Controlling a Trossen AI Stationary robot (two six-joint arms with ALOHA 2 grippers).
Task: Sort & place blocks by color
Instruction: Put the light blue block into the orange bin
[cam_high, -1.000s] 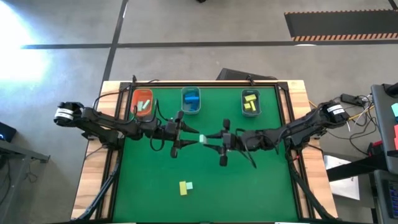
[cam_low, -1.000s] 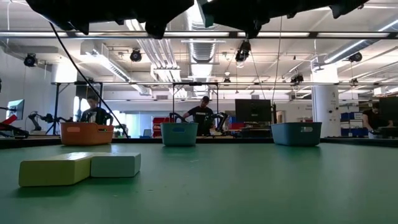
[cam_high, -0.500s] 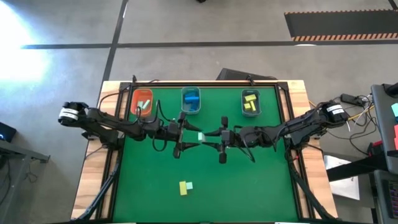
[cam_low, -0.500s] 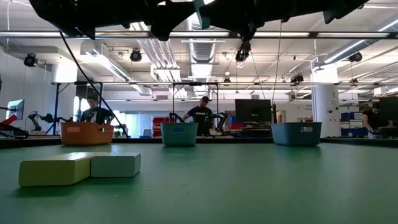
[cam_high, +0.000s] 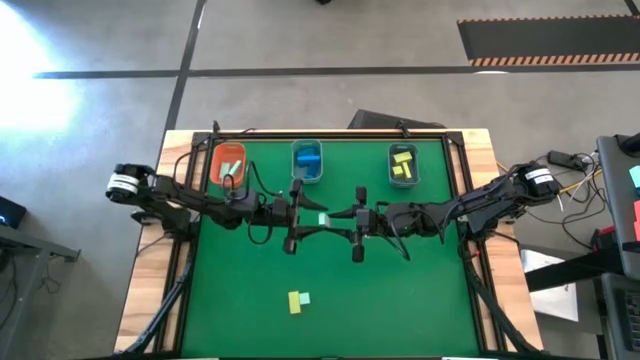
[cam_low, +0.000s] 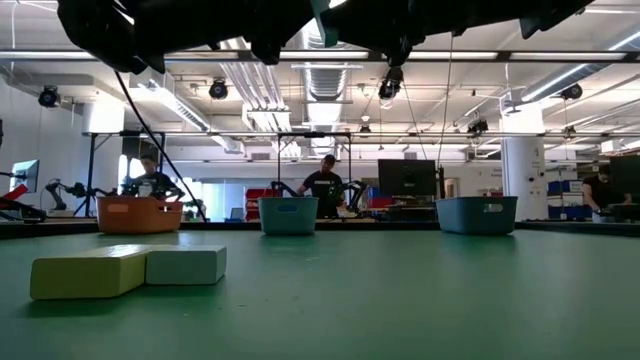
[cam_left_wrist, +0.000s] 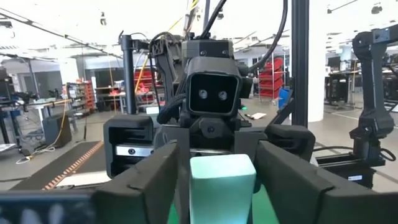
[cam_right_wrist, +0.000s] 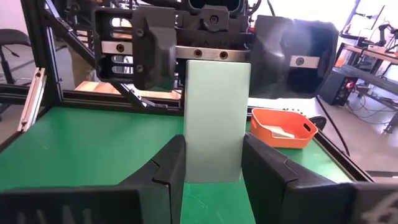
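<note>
the mint block sat between both grippers above the table's middle. the right gripper clamped one end. the left gripper touched the other end, fingers still closing on it.

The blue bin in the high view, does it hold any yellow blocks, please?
No, the blue bin holds only blue blocks; the yellow blocks lie in the grey bin.
</note>
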